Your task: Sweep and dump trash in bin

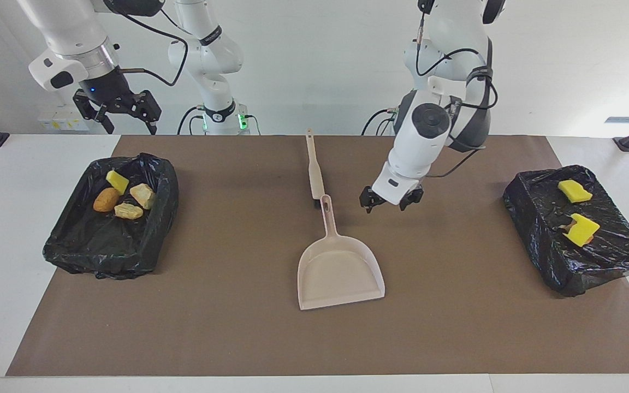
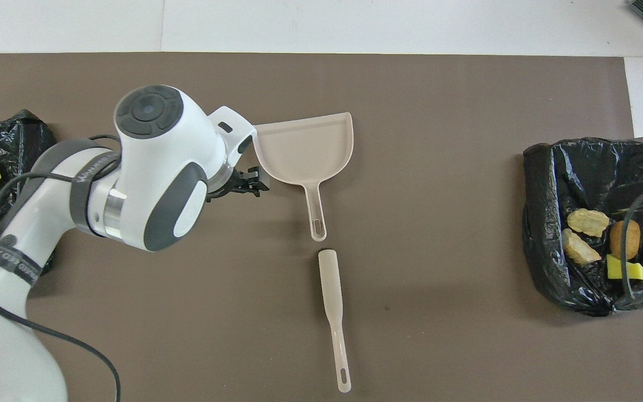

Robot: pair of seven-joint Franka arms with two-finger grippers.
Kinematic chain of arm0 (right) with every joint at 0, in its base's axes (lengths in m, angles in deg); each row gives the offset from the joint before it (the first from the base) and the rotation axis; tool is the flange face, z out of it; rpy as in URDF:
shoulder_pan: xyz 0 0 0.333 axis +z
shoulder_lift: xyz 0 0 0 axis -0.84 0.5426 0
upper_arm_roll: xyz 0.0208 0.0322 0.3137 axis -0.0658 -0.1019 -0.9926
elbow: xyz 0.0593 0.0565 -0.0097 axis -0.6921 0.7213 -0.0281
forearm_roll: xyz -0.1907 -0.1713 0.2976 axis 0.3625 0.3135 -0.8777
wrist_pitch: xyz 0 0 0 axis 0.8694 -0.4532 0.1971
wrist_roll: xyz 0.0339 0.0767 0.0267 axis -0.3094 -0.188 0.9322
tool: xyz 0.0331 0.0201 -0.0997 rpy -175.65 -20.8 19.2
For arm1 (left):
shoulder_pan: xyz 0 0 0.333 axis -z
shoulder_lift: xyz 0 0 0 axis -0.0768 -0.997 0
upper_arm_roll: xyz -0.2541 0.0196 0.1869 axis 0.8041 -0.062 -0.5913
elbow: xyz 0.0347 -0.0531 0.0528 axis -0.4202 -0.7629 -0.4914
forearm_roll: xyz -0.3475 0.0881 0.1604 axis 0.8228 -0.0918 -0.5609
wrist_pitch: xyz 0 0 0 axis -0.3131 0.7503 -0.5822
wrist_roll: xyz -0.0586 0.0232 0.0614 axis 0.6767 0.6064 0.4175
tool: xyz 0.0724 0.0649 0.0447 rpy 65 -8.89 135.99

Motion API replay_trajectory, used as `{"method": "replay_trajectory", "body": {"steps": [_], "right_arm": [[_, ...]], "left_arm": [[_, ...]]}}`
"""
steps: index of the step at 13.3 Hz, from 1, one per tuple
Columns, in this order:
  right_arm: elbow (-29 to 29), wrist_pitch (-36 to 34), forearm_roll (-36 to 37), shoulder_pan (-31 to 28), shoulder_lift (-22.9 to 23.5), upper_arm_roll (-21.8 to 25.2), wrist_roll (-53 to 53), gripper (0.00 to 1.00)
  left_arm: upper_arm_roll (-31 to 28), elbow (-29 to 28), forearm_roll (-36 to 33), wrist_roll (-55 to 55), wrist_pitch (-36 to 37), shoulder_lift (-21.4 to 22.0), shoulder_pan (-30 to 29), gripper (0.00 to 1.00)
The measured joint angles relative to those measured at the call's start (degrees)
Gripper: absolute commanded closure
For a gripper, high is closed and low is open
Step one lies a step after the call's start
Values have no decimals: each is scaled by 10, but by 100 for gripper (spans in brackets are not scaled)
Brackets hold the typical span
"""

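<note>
Yellow sponge chunks and tan, bread-like lumps make up the trash, and in the facing view all of it already sits in bins: four scraps (image 1: 123,197) in the black-lined bin (image 1: 74,245) at the right arm's end of the table, at about nine o'clock from the dustpan (image 1: 342,275), and two yellow chunks (image 1: 577,210) on the second bin (image 1: 609,256) at three o'clock. Such scraps look light, soft and squashy, so I judge they need no firm pinch; the stiff dustpan handle is the place to take hold for any further scooping. The left gripper (image 1: 391,200) hangs over bare mat at about one o'clock from the pan, tilted down, jaws spread, holding nothing. The right gripper (image 1: 117,112) waits raised above its bin, open and empty. In the overhead view the brush (image 2: 334,312) lies at six o'clock from the pan's handle, just apart from it, and the left gripper (image 2: 246,184) points toward the pan from nine o'clock, forearm bent sideways.
</note>
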Motion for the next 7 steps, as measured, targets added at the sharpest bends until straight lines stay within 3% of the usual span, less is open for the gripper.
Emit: {"method": "replay_trajectory", "body": {"steps": [7], "right_arm": [[0,0,0,0,0,0,0,0]], "left_arm": [[-4,4,-11,225,89,72,-141,0]]}}
